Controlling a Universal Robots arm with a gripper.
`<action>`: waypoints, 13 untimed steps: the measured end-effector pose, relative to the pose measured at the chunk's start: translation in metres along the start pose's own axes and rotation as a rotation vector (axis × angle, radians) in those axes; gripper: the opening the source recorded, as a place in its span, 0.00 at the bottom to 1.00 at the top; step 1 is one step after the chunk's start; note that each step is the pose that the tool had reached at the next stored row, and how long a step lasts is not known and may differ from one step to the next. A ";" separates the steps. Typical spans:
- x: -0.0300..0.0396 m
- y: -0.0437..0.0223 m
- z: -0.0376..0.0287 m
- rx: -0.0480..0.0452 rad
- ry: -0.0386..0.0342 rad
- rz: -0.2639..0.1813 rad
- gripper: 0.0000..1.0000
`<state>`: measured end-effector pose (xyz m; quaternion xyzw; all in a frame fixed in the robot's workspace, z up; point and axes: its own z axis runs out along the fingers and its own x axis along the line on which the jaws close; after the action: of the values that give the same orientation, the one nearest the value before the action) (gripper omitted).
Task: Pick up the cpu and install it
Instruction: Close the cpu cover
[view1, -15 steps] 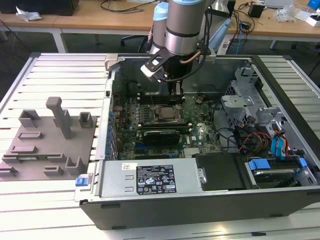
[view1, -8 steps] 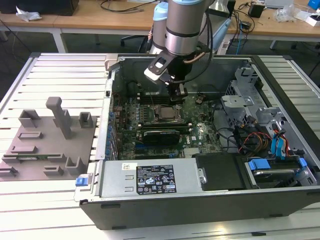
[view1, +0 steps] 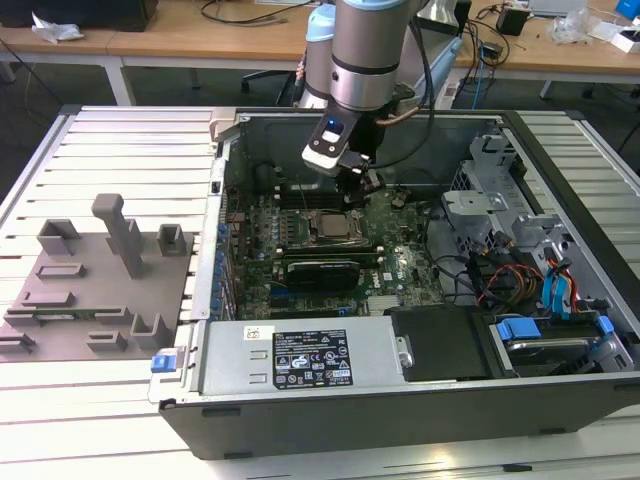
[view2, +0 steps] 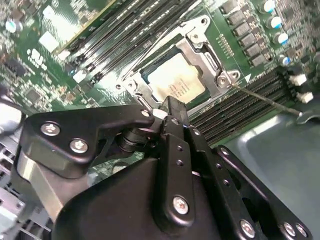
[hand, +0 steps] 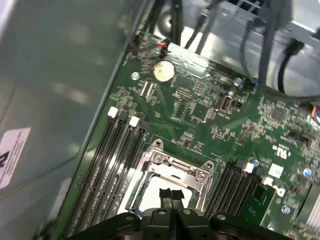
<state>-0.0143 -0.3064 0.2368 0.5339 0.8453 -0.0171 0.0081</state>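
The arm (view1: 362, 60) reaches down into the open computer case (view1: 400, 400), which lies on its side on the slatted tabletop (view1: 110, 150). Its fingers (view2: 173, 117) are drawn narrow, pressed together with just a thin seam between them in the first wrist view, and they hold nothing. They hang just above the cpu (view1: 335, 226).

The cpu lies flat inside the socket frame (view2: 200, 37) on the green motherboard (hand: 210, 110), its pale metal top facing up. In both wrist views the tips of the fingers sit over one edge of it; whether they touch it cannot be told. Rows of memory slots (view2: 240, 107) run along both sides of the socket frame, and a thin wire lever (view2: 262, 99) stretches out from one corner.

In the exterior view a long black expansion card (view1: 322, 272) sits just beside the socket. A grey fixture (view1: 100, 285) rests on the tabletop toward the exterior view's left, right next to the case
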 end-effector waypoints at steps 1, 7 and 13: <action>0.0000 0.0000 0.0000 -0.0013 -0.0008 -0.041 0.11; 0.0000 0.0000 0.0001 -0.0066 -0.0041 -0.207 0.11; 0.0000 0.0000 0.0002 -0.0113 -0.0070 -0.351 0.11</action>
<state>-0.0143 -0.3064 0.2366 0.3779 0.9257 -0.0154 0.0109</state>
